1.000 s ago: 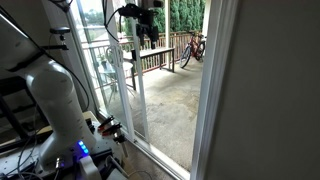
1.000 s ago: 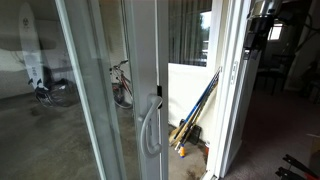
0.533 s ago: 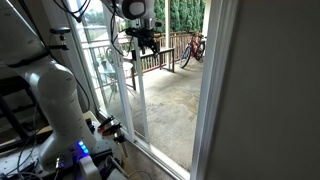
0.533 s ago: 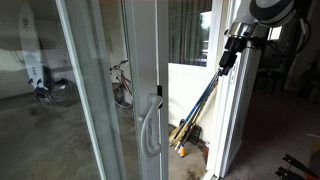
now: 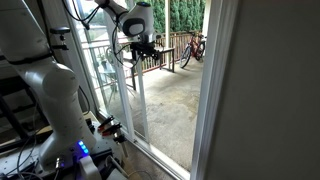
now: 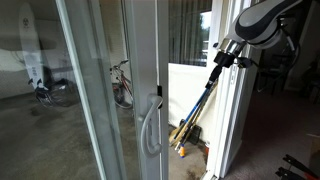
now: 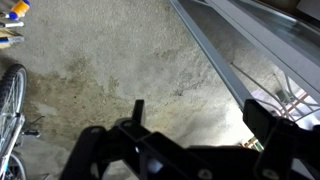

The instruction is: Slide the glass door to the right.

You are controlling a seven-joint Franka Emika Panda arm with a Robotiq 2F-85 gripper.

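While the single hand [image 5: 141,48] hangs wide apart and empty, one glass door [image 6: 146,50] stands near it, one bicycle [image 5: 192,50] outside.

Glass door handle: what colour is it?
White; the handle shows best in an exterior view.

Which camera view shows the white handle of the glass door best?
An exterior view: the handle is close and whole there. In the other exterior view the handle is not clearly visible. The wrist view misses it.
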